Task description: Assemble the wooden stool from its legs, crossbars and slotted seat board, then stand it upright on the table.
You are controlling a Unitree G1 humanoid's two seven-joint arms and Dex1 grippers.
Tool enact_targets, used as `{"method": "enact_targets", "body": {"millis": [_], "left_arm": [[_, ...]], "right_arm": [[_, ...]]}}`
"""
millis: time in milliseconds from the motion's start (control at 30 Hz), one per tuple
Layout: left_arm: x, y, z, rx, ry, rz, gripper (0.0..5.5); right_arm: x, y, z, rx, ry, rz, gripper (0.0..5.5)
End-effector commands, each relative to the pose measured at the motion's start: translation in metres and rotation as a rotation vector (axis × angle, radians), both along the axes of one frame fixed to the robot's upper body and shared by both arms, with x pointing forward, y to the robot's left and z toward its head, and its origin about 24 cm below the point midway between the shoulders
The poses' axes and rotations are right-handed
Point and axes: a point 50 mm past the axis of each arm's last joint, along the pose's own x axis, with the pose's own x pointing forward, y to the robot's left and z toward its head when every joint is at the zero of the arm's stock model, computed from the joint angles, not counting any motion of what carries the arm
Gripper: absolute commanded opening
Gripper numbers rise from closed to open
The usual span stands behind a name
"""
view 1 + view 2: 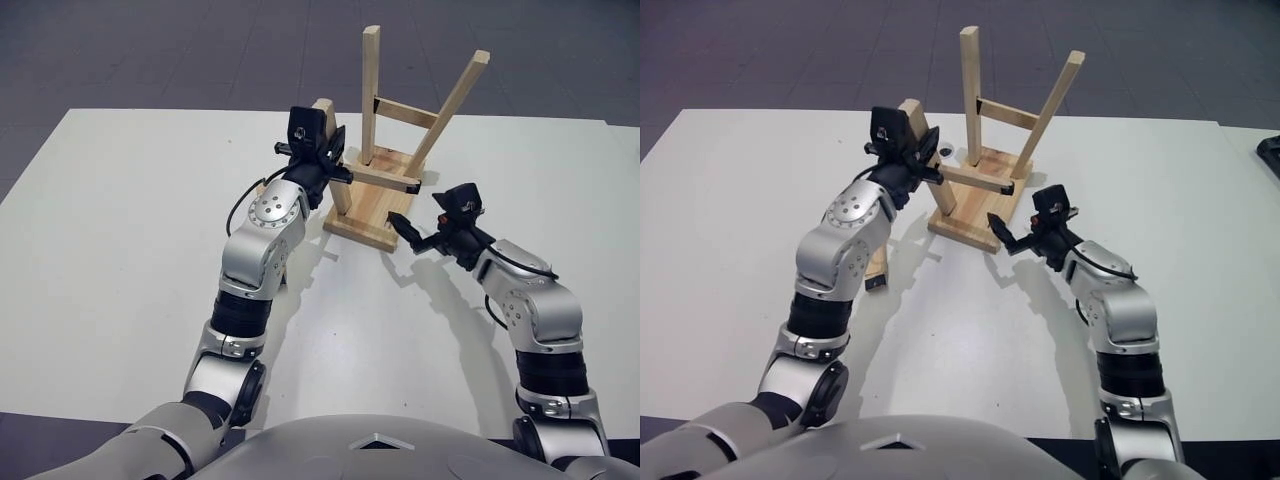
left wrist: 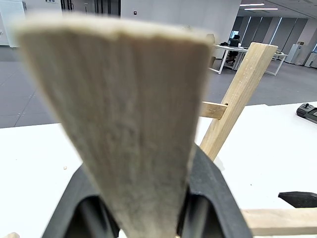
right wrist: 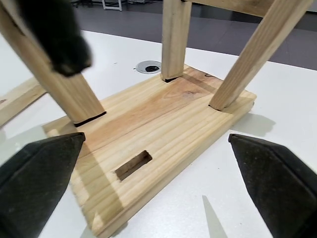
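Note:
The stool stands upside down on the white table. Its slotted seat board [image 1: 365, 218] lies flat with three legs pointing up. My left gripper [image 1: 318, 135] is shut on the top end of the near left leg [image 2: 133, 148]. From that leg a crossbar [image 1: 385, 180] runs to the right. A second crossbar [image 1: 405, 112] joins the far leg [image 1: 371, 90] and the slanted right leg [image 1: 450, 105]. My right gripper [image 1: 408, 232] hangs open just off the board's near right corner. The near slot [image 3: 132, 164] in the board is empty.
A loose wooden piece [image 1: 877, 268] lies on the table under my left forearm. A round grommet [image 3: 148, 66] sits in the tabletop behind the board. A black device [image 1: 1270, 150] rests at the far right edge. Bare table lies to the left and in front.

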Motion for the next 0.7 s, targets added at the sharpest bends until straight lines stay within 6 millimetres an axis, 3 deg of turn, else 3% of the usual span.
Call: {"method": "enact_targets", "body": {"millis": [33, 367, 500, 600, 700], "left_arm": [[-0.019, 0.021, -0.095, 0.216, 0.442, 0.053, 1.03], [-0.006, 0.011, -0.062, 0.034, 0.259, 0.015, 2.89], [0.000, 0.012, -0.007, -0.188, -0.039, 0.004, 3.47], [-0.009, 0.035, 0.039, -0.376, -0.243, 0.006, 3.92], [-0.015, 0.075, 0.056, -0.348, -0.303, 0.085, 4.49]], "right_arm": [[0.014, 0.011, -0.010, -0.042, 0.047, -0.057, 5.40], [0.021, 0.013, -0.020, -0.081, 0.082, -0.068, 5.40], [0.020, 0.011, -0.023, -0.077, 0.088, -0.072, 5.40], [0.018, 0.005, -0.025, -0.066, 0.091, -0.100, 5.40], [0.013, -0.014, -0.017, -0.015, 0.058, -0.183, 5.40]]}}
